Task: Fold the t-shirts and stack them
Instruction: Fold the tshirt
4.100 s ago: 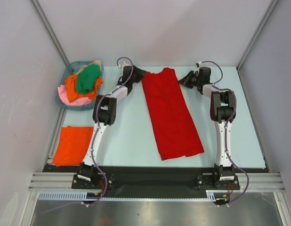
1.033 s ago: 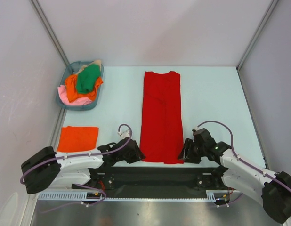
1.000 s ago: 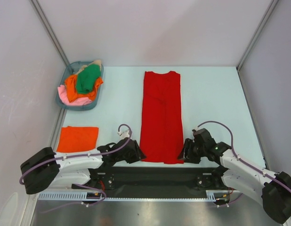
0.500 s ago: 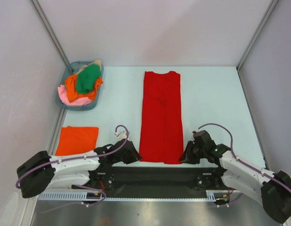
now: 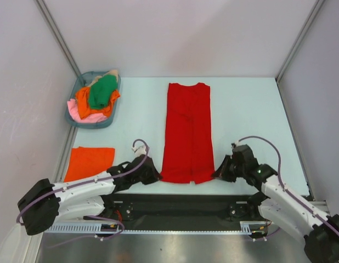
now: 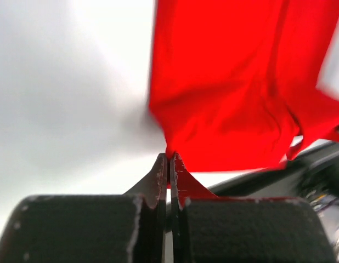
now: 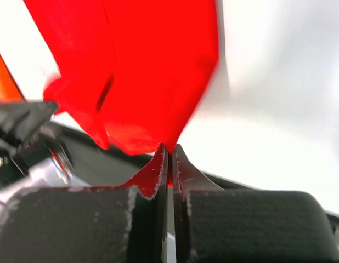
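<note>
A long bright red t-shirt (image 5: 188,131) lies lengthwise down the middle of the pale table (image 5: 252,120). The left pincer (image 5: 156,176) grips its near left corner and the right pincer (image 5: 216,173) its near right corner, the hem puckered between them.

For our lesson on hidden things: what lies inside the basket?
In the basket lies a heap: green shirt on top, orange shirt and pink shirt beneath it, beige shirt behind. Its floor, and anything lower, is covered.

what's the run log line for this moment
left jaws: shut on red shirt near corner | right jaws: shut on its other near corner | orange shirt: folded, left side
</note>
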Motion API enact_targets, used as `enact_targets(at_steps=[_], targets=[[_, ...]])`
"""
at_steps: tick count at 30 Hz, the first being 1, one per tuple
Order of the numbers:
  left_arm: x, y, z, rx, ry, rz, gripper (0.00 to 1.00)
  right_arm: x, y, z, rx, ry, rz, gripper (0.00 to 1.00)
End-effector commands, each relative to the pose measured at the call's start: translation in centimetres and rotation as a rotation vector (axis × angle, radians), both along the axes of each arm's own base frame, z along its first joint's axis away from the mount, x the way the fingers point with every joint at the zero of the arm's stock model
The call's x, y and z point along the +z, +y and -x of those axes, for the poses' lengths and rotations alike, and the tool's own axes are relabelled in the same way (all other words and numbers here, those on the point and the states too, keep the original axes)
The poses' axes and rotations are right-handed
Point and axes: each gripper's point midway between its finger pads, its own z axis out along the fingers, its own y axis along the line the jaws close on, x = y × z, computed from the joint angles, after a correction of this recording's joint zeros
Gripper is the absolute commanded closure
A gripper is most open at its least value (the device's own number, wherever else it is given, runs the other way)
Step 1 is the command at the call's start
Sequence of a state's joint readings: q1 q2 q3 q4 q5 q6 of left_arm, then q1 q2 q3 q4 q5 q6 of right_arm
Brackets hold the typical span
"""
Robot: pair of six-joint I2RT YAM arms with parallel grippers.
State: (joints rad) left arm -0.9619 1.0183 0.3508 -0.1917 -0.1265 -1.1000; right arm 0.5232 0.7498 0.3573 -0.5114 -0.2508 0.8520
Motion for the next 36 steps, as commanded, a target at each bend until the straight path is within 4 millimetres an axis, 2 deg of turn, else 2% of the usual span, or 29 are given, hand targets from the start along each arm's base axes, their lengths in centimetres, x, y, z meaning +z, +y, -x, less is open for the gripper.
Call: enact_targets(at_steps=[1,2,3,4,5,6,7,8,9,10,11,12,13,14,15,16,17,19,24,26,27,30,32,36], targets=[[4.3,0.1,-4.7,0.060,-0.118,0.033,1.00,3.1,-0.4,-4.9,-0.029,-0.111,0.007,1.00],[4.3,0.1,-5.7,0.054,-0.133,0.023,1.00,2.8,-0.3,-5.6,-0.016,-0.088,0.002,1.00],[6.0,0.1,-8.0,0.091,-0.175,0.049,1.00,3.7,-0.8,-7.7,-0.036,-0.125,0.000,1.00],[6.3,0.0,-9.0,0.096,-0.185,0.042,1.00,4.4,-0.6,-9.3,-0.031,-0.169,-0.010,1.00],[5.6,-0.1,-9.8,0.076,-0.173,0.014,1.00,3.4,-0.4,-10.4,-0.018,-0.123,-0.010,1.00],[7.3,-0.4,-12.1,0.099,-0.208,0.037,1.00,5.2,-0.2,-12.9,-0.002,-0.184,-0.019,1.00],[7.5,-0.6,-13.1,0.101,-0.210,0.036,1.00,5.8,0.2,-14.4,0.009,-0.201,-0.025,1.00],[7.9,-0.8,-14.1,0.100,-0.215,0.038,1.00,5.9,0.6,-15.5,0.025,-0.201,-0.032,1.00],[8.1,-1.1,-16.2,0.107,-0.218,0.031,1.00,4.6,0.7,-16.7,0.027,-0.164,-0.016,1.00],[8.4,-1.1,-17.3,0.115,-0.221,0.031,1.00,6.2,0.9,-19.2,0.032,-0.212,-0.021,1.00],[8.3,-1.2,-18.4,0.120,-0.220,0.026,1.00,6.1,1.0,-20.1,0.037,-0.204,-0.030,1.00],[8.6,-1.5,-20.3,0.126,-0.233,0.025,1.00,5.1,1.1,-21.3,0.038,-0.181,-0.026,1.00],[8.4,-1.6,-21.2,0.129,-0.232,0.018,1.00,5.2,1.1,-22.2,0.035,-0.186,-0.030,1.00],[8.4,-1.6,-22.1,0.133,-0.232,0.011,1.00,6.2,1.2,-23.9,0.038,-0.222,-0.036,1.00],[8.0,-2.1,-23.1,0.123,-0.217,0.019,1.00,6.0,1.3,-24.6,0.043,-0.216,-0.038,1.00],[7.9,-2.2,-23.7,0.127,-0.210,0.021,1.00,4.8,1.5,-25.1,0.054,-0.179,-0.042,1.00],[8.0,-2.2,-24.2,0.134,-0.214,0.029,1.00,5.6,1.9,-26.3,0.072,-0.200,-0.057,1.00],[7.6,-2.0,-25.2,0.148,-0.212,0.030,1.00,4.6,1.5,-27.0,0.067,-0.170,-0.045,1.00],[7.4,-1.8,-27.0,0.149,-0.211,0.034,1.00,4.3,-0.1,-28.6,0.037,-0.177,-0.049,1.00],[6.6,-1.9,-27.5,0.122,-0.196,0.032,1.00,3.9,-0.3,-28.9,0.040,-0.173,-0.058,1.00],[7.0,-2.2,-28.1,0.113,-0.205,0.034,1.00,4.0,-0.6,-29.3,0.036,-0.181,-0.059,1.00],[6.4,-2.8,-29.0,0.077,-0.175,0.035,0.99,3.4,-0.8,-29.8,0.046,-0.170,-0.077,1.00],[5.5,-2.7,-29.5,0.075,-0.148,0.026,1.00,2.6,-0.9,-30.0,0.049,-0.159,-0.080,1.00],[5.0,-2.6,-30.3,0.077,-0.146,0.021,1.00,1.7,-1.2,-30.5,0.052,-0.153,-0.103,1.00]])
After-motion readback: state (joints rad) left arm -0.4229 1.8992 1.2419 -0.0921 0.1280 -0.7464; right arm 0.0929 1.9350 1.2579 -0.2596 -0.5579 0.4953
